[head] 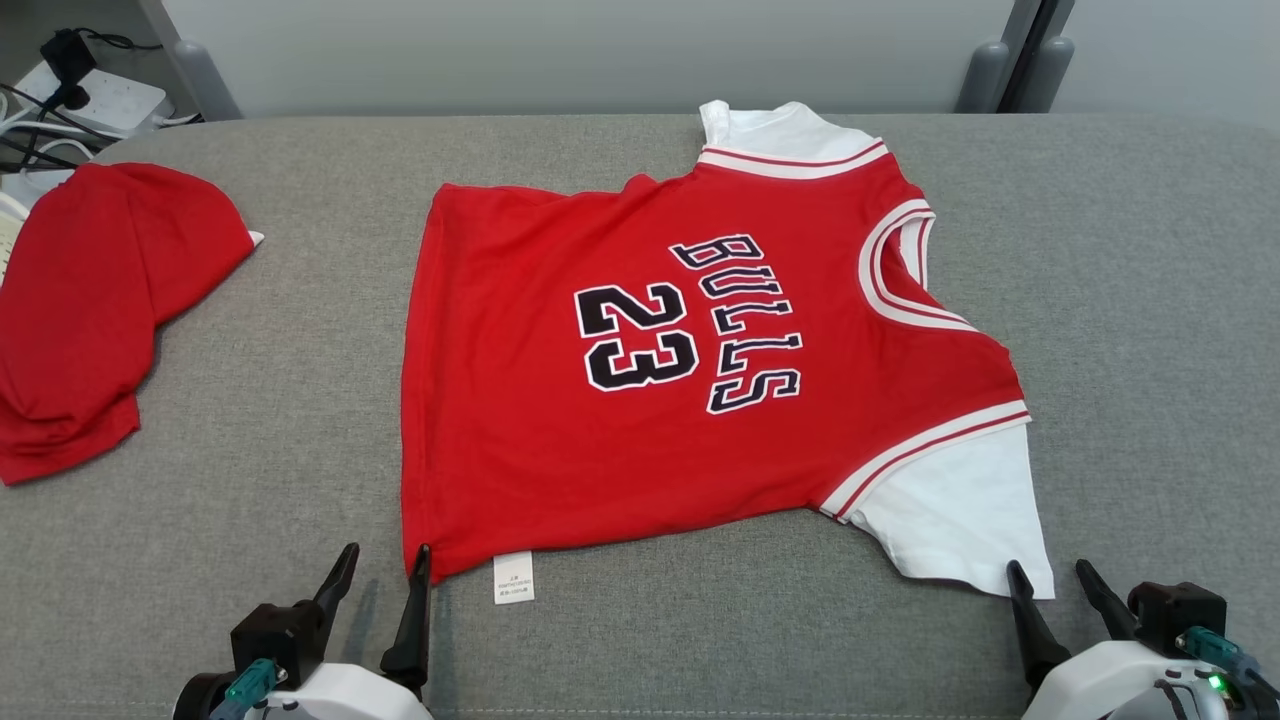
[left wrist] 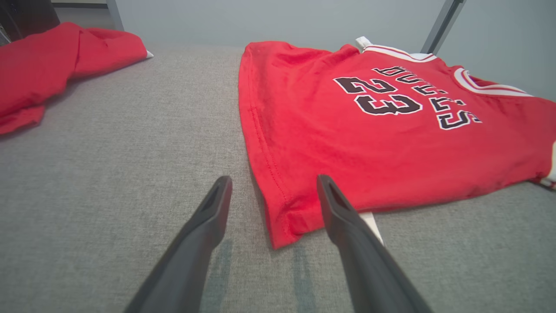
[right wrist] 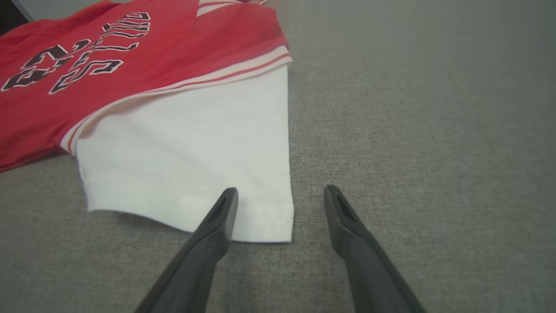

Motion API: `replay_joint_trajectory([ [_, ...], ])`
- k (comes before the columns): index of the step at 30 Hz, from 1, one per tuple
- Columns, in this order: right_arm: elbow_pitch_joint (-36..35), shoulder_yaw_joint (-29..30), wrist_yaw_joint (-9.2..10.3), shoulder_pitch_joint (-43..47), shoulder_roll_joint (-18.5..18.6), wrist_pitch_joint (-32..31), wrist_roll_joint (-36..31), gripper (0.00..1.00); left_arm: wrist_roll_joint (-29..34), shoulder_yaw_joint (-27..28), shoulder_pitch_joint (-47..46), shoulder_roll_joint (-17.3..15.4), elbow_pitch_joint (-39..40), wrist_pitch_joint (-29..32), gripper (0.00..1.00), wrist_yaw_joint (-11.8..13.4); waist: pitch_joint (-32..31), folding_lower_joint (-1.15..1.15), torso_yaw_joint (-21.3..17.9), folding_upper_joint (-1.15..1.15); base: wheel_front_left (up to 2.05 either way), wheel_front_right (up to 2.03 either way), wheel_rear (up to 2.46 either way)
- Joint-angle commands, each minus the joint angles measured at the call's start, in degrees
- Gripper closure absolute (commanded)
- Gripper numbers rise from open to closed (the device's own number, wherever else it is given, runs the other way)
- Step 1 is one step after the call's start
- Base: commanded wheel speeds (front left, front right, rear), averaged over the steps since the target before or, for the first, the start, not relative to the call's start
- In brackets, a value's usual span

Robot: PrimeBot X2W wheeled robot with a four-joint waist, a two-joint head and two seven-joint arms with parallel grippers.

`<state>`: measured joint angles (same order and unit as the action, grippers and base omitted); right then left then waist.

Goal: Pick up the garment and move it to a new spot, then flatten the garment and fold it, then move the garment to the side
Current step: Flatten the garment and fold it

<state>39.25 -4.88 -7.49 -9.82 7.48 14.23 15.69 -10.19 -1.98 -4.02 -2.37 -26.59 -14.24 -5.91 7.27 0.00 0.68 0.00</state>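
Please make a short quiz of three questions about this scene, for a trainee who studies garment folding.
1. True or false: the left gripper is shut on the jersey.
2. Which part of the jersey lies at the right gripper? A: collar. B: white sleeve. C: printed number.
3. Fill in: the second red garment lies on the robot's ____ side.
Key: 1 false; 2 B; 3 left.

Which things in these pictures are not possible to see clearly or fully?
Care label: print too small in head view; a finger of the left gripper partly covers it in left wrist view.
Second red garment: cut by head view's left edge.
Jersey underside: hidden by the jersey itself.
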Motion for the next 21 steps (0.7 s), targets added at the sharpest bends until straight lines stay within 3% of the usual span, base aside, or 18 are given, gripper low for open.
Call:
replay_joint_trajectory([
  [1, -0.29, -1.35, 0.0, -1.7, 0.63, 0.77, 0.55, 0.0, -0.61, 1.54, -2.48, -0.51, 1.2, -0.75, 0.0, 0.57, 0.28, 0.0, 0.04, 0.0, 0.0, 0.0, 0.0],
  [6, 3.42, -1.73, 0.0, -3.23, 0.12, 0.77, 1.21, 0.0, -0.74, 1.06, -2.91, -0.51, 1.17, -0.75, 0.0, 0.5, 0.84, 0.0, 0.66, 0.0, 0.0, 0.0, 0.0],
  [8, 4.69, -2.11, 0.0, -3.66, 0.09, 0.77, 1.45, 0.28, -0.79, 0.94, -3.1, -0.51, 1.14, -0.75, 0.0, 0.48, 1.07, 0.0, 0.98, 0.0, 0.0, 0.0, 0.0],
  [9, 5.07, -2.28, 0.0, -3.85, 0.15, 0.77, 1.59, 0.51, -0.8, 0.88, -3.19, -0.51, 1.15, -0.75, 0.0, 0.48, 1.18, 0.0, 1.11, 0.0, 0.0, 0.0, 0.0],
  [11, 5.74, -2.65, 0.0, -4.11, 0.25, 0.77, 1.96, 0.71, -0.83, 0.81, -3.31, -0.51, 1.25, -0.75, 0.0, 0.55, 1.35, 0.0, 1.27, 0.0, 0.0, 0.0, 0.0],
  [12, 6.11, -2.97, 0.0, -4.17, 0.29, 0.77, 2.14, 0.93, -0.89, 0.81, -3.32, -0.51, 1.31, -0.76, 0.0, 0.61, 1.39, 0.0, 1.31, 0.0, 0.0, 0.0, 0.0],
  [13, 6.46, -3.24, 0.0, -4.22, 0.31, 0.77, 2.45, 1.0, -0.94, 0.83, -3.31, -0.51, 1.36, -0.76, 0.0, 0.64, 1.41, 0.0, 1.33, 0.0, 0.0, 0.0, 0.0],
  [21, 4.66, -1.55, 0.0, -3.55, 2.66, 0.77, 3.58, 1.0, -2.84, 1.0, -3.65, -0.51, 1.75, -0.76, 0.0, 0.56, 1.29, 0.0, 0.43, 0.0, 0.0, 0.0, 0.0],
])
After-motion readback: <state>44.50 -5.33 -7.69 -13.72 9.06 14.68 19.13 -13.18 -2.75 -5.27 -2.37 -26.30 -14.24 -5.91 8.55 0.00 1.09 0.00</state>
